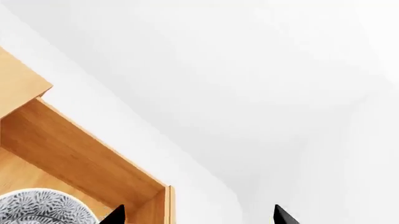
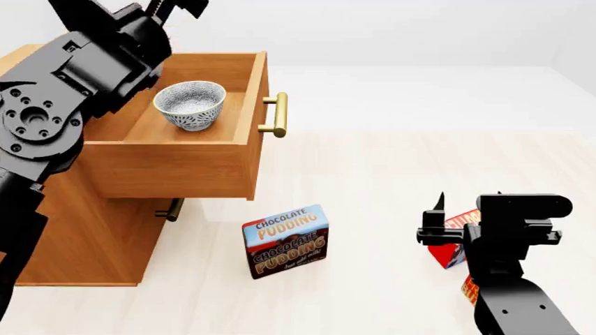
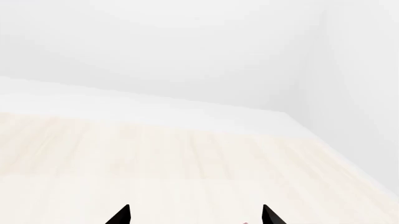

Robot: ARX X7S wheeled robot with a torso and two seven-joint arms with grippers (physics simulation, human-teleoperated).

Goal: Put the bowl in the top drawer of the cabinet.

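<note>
1. Left gripper (image 1: 198, 215): only two dark tips show at the left wrist view's edge; the head view cuts it off at the top.
2. Bowl (image 1: 42, 207): cropped by the left wrist view's lower edge.
3. Red box (image 2: 453, 241): mostly hidden behind the right arm; lettering unreadable.
4. Lower drawer handle (image 2: 169, 209): largely hidden under the top drawer (image 2: 177, 164).

Clearance and obstructions around the pulled-out top drawer (image 2: 177, 164).

Open from above, with the bowl (image 2: 191, 104) standing toward its front and bare drawer floor behind it; left arm (image 2: 65, 91) overhanging the left wall. Brass handle (image 2: 273, 115) projecting at the front. Pudding box (image 2: 285, 241) on the pale floor (image 2: 373, 181) below the drawer front; red box (image 2: 456, 241) behind the right gripper (image 2: 437, 227), open floor between the two.
</note>
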